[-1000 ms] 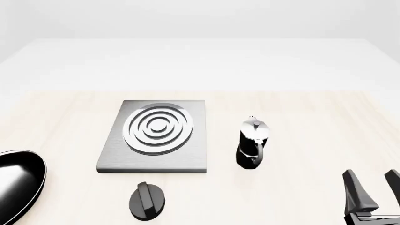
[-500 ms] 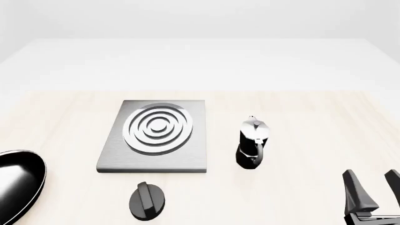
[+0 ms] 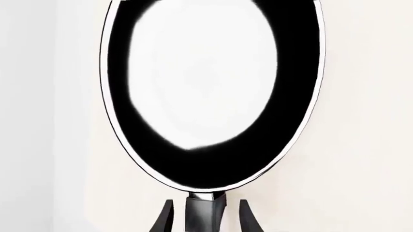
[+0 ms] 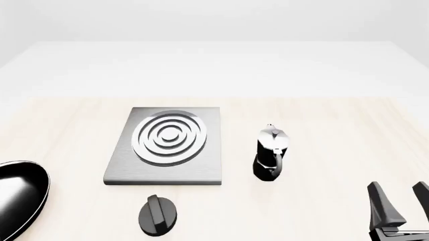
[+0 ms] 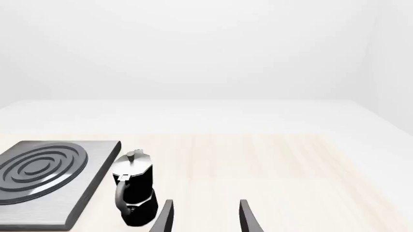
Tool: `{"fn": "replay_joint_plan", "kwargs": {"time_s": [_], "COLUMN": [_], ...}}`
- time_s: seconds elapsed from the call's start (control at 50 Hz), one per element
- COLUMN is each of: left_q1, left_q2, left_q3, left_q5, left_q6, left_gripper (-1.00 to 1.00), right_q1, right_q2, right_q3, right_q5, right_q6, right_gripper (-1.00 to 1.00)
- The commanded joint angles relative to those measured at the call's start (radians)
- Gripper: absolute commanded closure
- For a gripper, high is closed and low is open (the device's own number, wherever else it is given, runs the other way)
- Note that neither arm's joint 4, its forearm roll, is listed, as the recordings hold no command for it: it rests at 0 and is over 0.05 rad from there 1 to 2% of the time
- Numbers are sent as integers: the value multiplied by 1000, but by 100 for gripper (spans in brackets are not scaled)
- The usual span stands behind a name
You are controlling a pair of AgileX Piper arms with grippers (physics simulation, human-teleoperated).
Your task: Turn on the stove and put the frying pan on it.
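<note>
Glossy black round frying pan [image 3: 213, 92], handle between left pincer [image 3: 205, 217] fingers, grip unclear; right pincer [image 5: 205, 217] spread.

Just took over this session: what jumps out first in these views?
The stove sits mid-table, its silver rings bare, with the black knob just in front. The glossy frying pan lies at the near left edge; the left gripper straddles its handle. A moka pot stands right of the stove, beyond the open right gripper.
</note>
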Motion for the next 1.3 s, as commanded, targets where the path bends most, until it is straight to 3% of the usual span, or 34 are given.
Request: {"fn": "replay_joint_plan", "kwargs": {"time_s": [0.02, 0.08, 0.32, 0.46, 0.52, 0.76, 1.02, 1.3], "left_q1": [-1, -13, -83, -124, -150, -180, -202, -286], "left_q2": [69, 102, 18, -171, -327, -453, -471, -453], "left_q3": [71, 89, 113, 70, -12, -146, -198, -199], "left_q5": [-151, -191, -155, 29, 218, 403, 414, 316], "left_q6": [55, 42, -26, -71, -92, -105, -109, -109], "left_gripper": [100, 100, 100, 100, 100, 100, 100, 100], "right_q1": [0, 0, 0, 0, 0, 0, 0, 0], "right_q2": [0, 0, 0, 0, 0, 1, -1, 0], "right_q3": [0, 0, 0, 0, 0, 0, 0, 0], "right_q5": [0, 0, 0, 0, 0, 0, 0, 0], "right_q6": [0, 0, 0, 0, 0, 0, 0, 0], "right_gripper": [-100, -100, -100, -100, -100, -100, -100, -100]}}
